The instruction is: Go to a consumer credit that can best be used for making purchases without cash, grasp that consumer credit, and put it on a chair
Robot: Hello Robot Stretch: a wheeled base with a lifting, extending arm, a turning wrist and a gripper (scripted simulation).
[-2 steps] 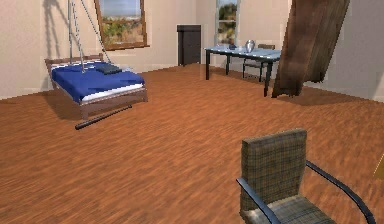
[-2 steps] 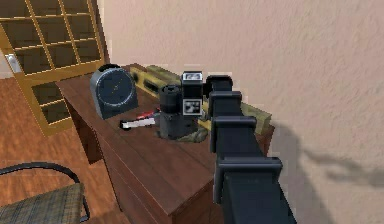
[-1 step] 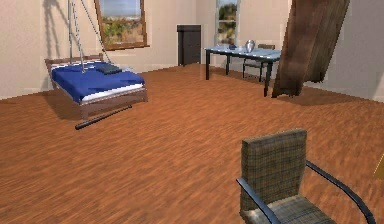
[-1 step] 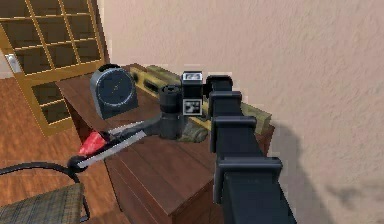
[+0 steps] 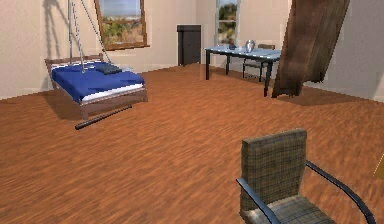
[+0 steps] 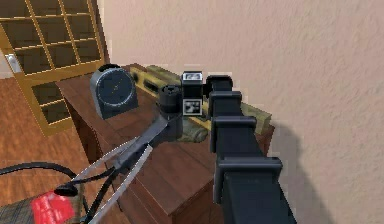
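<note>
My arm (image 6: 245,170) rises from the arm side view's bottom edge over a wooden dresser (image 6: 185,175) that stands against the wall. The gripper (image 6: 85,200) has its dark body above the dresser top, and its thin fingers (image 6: 120,160) slant down to the left past the dresser's edge. A small red flat thing (image 6: 50,209) lies on the woven chair beyond their far end, so the gripper does not hold it. A woven chair (image 5: 285,180) with black curved armrests stands at the forward view's bottom right. A thin black curved bar (image 6: 35,172) shows beside the red thing.
On the dresser stand a round dark grey thing (image 6: 115,92) and an olive-tan thing (image 6: 165,85). A shelf unit (image 6: 55,50) rises behind. Ahead lie open wood floor (image 5: 150,160), a hanging blue bed (image 5: 95,82), a dark table (image 5: 242,55) and a leaning brown panel (image 5: 310,45).
</note>
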